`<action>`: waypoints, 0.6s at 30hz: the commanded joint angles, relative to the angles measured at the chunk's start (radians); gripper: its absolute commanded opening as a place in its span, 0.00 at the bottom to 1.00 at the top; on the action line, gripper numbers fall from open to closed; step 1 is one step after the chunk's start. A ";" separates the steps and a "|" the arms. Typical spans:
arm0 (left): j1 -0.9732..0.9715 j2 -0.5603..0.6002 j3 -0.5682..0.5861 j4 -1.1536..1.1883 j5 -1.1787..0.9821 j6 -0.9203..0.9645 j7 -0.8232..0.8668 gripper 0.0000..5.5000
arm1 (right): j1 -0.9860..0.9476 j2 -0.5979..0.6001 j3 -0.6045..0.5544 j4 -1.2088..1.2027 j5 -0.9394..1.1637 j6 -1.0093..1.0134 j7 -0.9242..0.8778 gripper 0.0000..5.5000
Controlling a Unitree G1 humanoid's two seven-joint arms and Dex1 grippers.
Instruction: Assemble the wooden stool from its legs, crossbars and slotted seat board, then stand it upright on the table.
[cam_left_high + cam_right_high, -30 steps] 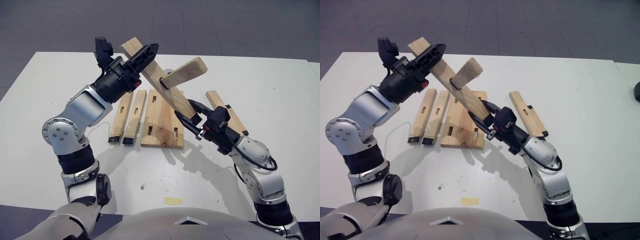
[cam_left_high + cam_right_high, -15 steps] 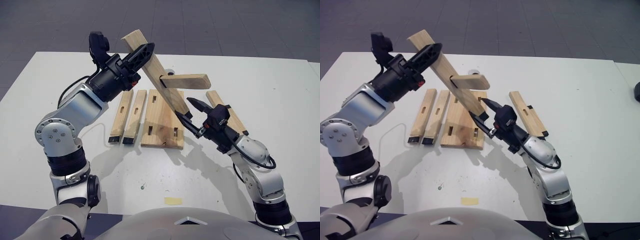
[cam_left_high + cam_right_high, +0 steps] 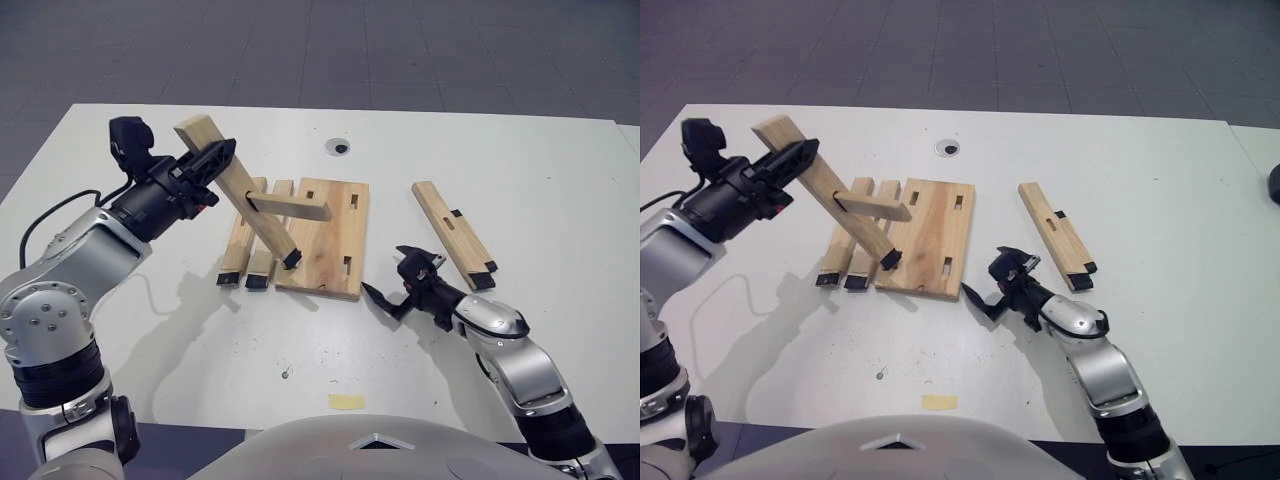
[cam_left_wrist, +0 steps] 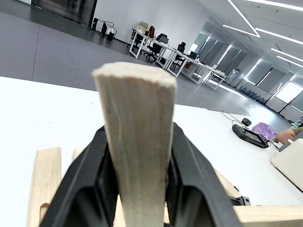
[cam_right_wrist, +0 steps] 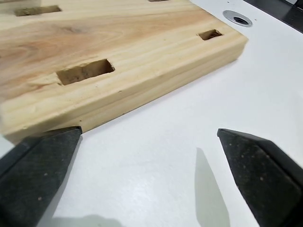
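Head views, left jaws: shut on the upper end of a leg point(image 3: 232, 180), which they hold tilted above the desk point(image 3: 520, 150).
Head views, leg: a crossbar point(image 3: 292, 207) is seated in its slot and sticks out sideways over the seat point(image 3: 335, 235). The black end is low at the seat's near left part; cannot tell whether it touches.
Head views, seat: lies flat mid-desk, slots up.
Head views, spare parts: two loose legs point(image 3: 236, 250) lie side by side against the seat's left edge. A fourth leg point(image 3: 452, 232) lies well apart on the right.
Head views, right jaws: wide and holding nothing, low at the desk just beside the seat's near right corner.

Left wrist view, jaws: both clamp the flanks of the leg point(image 4: 135, 142), whose end grain stands proud of them. The grip looks square.

Right wrist view, jaws: spread wide, with bare desk between them. One tip is at the edge of the seat point(image 5: 118, 52); contact is uncertain.

Step (judged): early. One leg-and-crossbar joint is made and nothing is in the seat yet.
Next (judged): the right arm needs to push the seat until its slot lines up with the held leg's black end. The left arm must keep the held leg steady.
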 commanded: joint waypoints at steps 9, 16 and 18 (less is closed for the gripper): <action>0.006 0.006 0.013 0.061 0.091 -0.035 -0.026 0.19 | -0.002 0.040 -0.013 -0.016 0.007 -0.014 -0.010 0.98; -0.020 -0.109 0.027 0.115 0.098 -0.088 0.064 0.19 | -0.012 0.049 -0.012 -0.017 -0.007 -0.013 -0.025 0.98; -0.015 -0.107 0.010 0.126 0.132 -0.085 0.068 0.19 | -0.014 0.053 -0.015 -0.016 -0.011 -0.014 -0.033 0.98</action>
